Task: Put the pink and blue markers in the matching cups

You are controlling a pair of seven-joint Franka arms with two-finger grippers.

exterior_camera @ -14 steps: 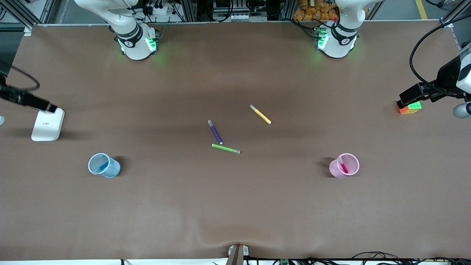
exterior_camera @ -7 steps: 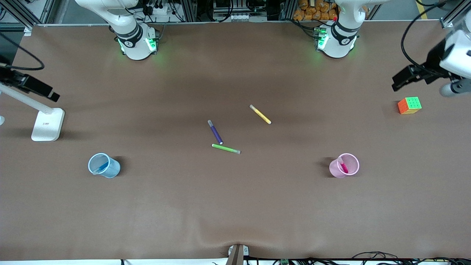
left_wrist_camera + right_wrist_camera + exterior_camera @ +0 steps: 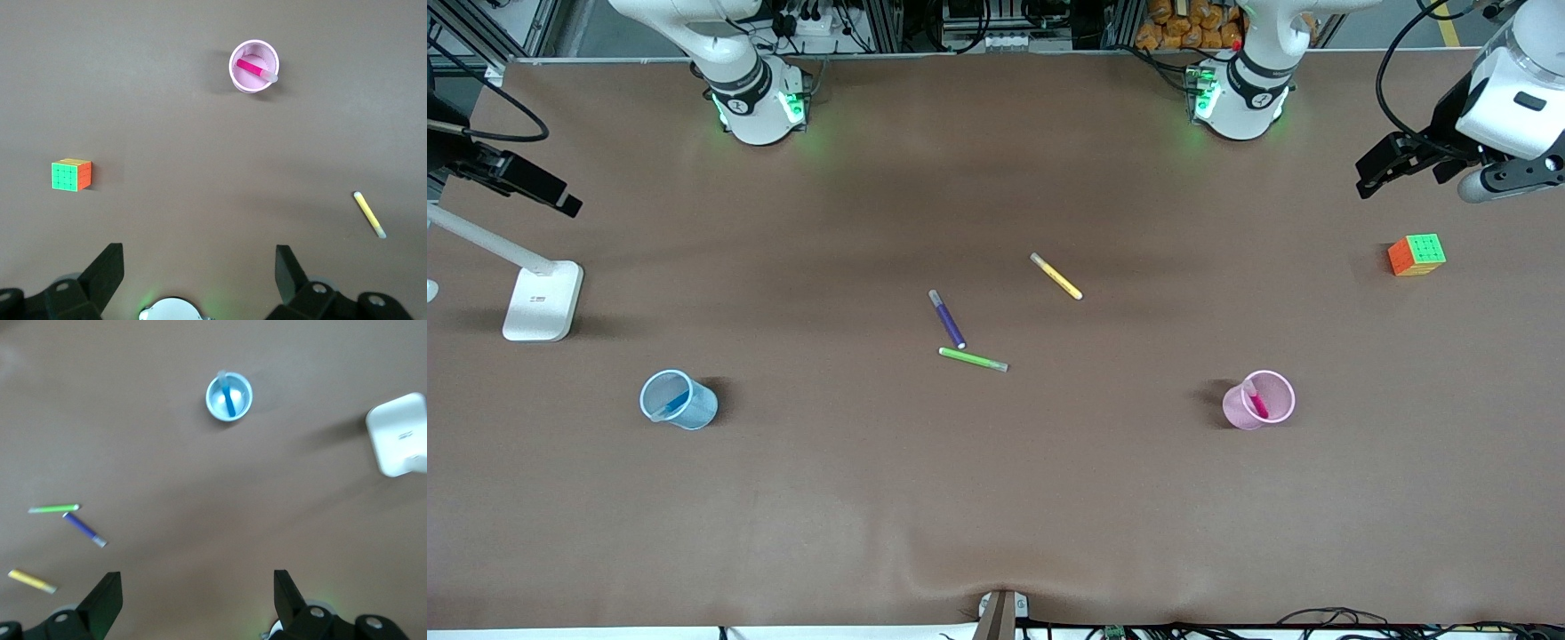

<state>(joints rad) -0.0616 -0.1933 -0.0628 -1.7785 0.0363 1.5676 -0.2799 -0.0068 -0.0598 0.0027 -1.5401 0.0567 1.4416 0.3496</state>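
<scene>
The pink marker (image 3: 1257,402) stands inside the pale pink cup (image 3: 1272,384) toward the left arm's end of the table; both show in the left wrist view, marker (image 3: 252,69) in cup (image 3: 235,73). The blue marker (image 3: 672,403) leans inside the pale blue cup (image 3: 698,413) toward the right arm's end; the right wrist view shows the marker (image 3: 229,399) in the cup (image 3: 213,405). My left gripper (image 3: 197,268) is open and empty, high over the table near its base. My right gripper (image 3: 195,590) is open and empty, high over its own end.
A dark purple pen (image 3: 947,318), a lime green pen (image 3: 973,359) and a yellow pen (image 3: 1056,276) lie at the table's middle. A colour cube (image 3: 1416,254) sits under the left arm (image 3: 1507,107). A white stand (image 3: 543,300) sits under the right arm (image 3: 511,173).
Both arms have drawn back toward their bases. The left hand has left the cube uncovered. The markers, cups and loose pens have not moved.
</scene>
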